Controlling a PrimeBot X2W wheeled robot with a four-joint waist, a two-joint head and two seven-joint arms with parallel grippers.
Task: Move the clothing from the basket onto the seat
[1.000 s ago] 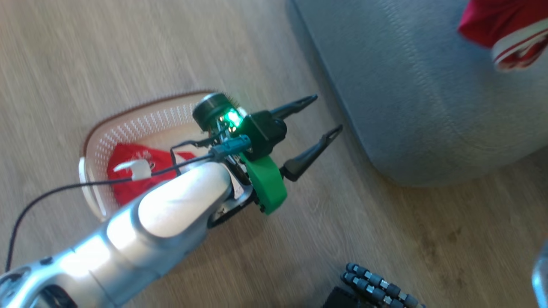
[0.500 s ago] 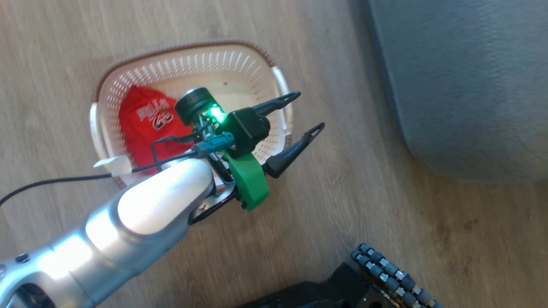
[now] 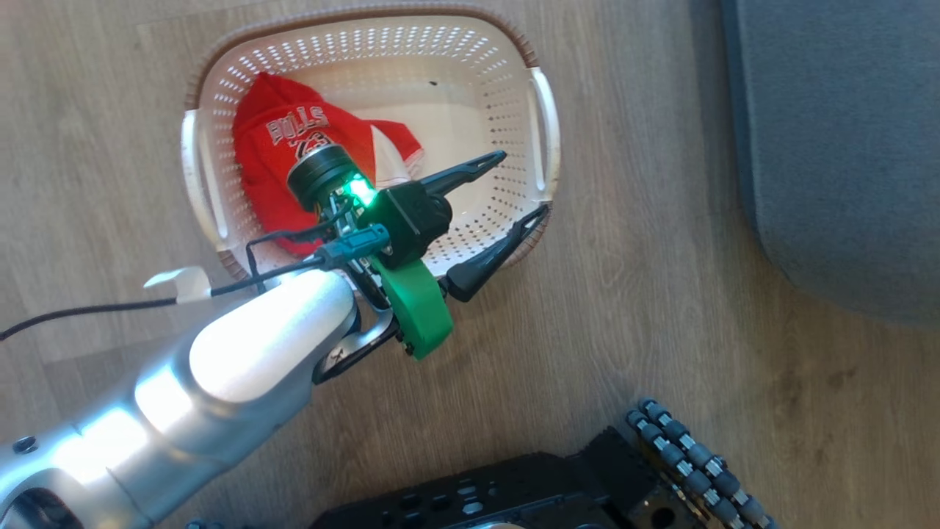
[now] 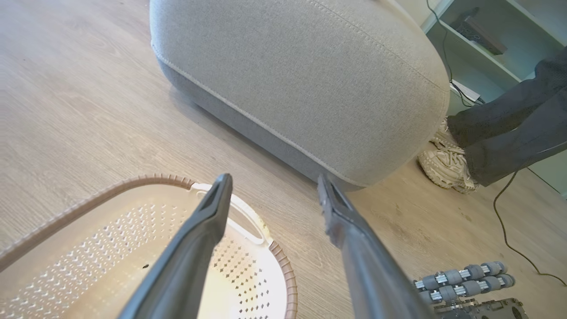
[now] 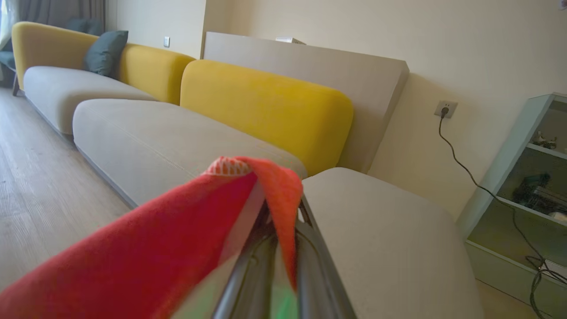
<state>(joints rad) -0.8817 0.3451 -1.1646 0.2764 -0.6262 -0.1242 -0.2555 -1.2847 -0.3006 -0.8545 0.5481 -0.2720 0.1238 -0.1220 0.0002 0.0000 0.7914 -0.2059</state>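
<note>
Red clothing (image 3: 275, 150) in basket (image 3: 411, 51), btm edge partly behind left hand (image 3: 523, 182)

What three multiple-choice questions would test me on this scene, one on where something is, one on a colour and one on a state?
1. Where does the red BULLS garment lie?
A. On the seat.
B. In the basket.
C. On the floor.

2. What colour is the basket's rim?
A. Brown.
B. Blue.
C. Black.

3. How do the left gripper's fingers stand?
A. Shut on cloth.
B. Shut on a handle.
C. Spread apart, holding nothing.

Answers:
1 B: the head view shows it inside the perforated walls, in the basket's left half.
2 A: a brown woven-look band runs round the top edge.
3 C: the head and left wrist views both show a clear gap between the fingers, with nothing in it.
</note>
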